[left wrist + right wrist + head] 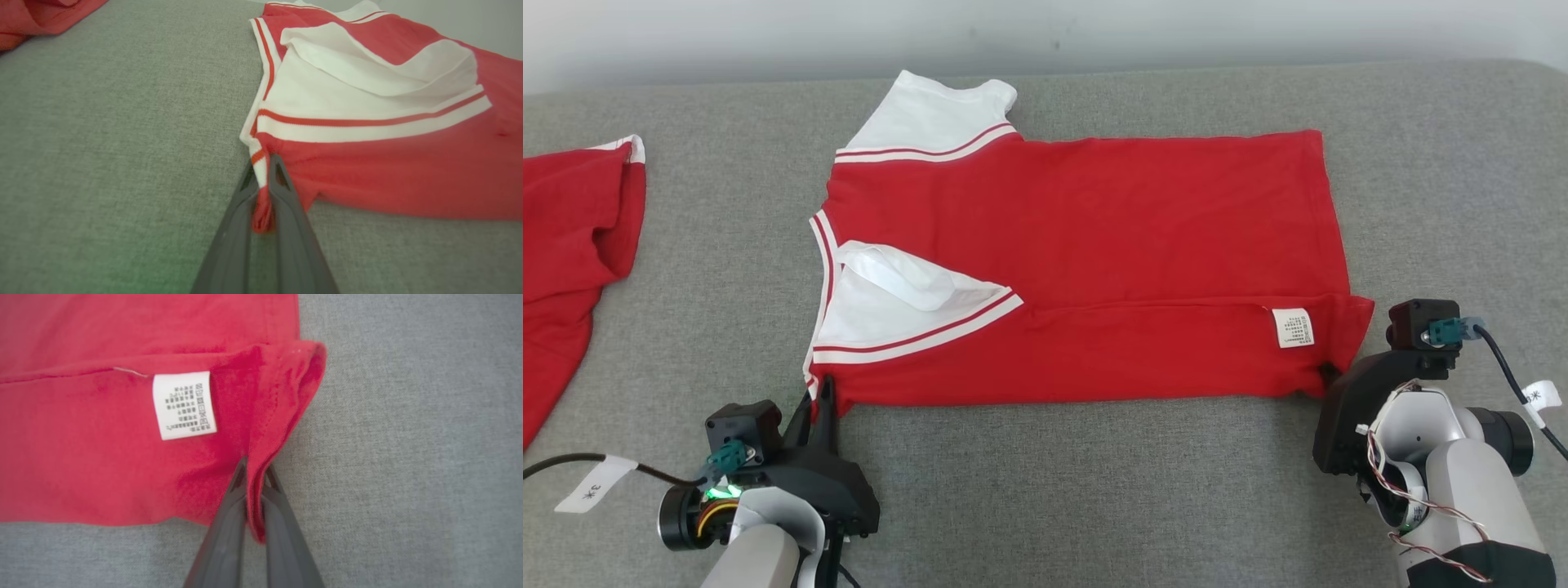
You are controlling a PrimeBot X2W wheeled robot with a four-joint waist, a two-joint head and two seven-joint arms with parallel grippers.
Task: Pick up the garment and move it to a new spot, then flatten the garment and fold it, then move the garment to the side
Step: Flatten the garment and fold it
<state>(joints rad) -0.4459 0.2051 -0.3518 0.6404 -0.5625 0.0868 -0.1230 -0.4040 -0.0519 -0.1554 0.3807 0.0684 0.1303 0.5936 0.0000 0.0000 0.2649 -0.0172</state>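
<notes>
Left gripper [825, 390] pinching shirt [1094, 237] corner at 7 o'clock; right gripper [254, 467] pinching corner at 4 o'clock, near label [1293, 327].

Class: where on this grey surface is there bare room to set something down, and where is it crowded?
Free: grey surface right of the red shirt; the strip between it and the second garment; the near band between the left gripper and right gripper. Crowded: the shirt's pinched near corners.
</notes>
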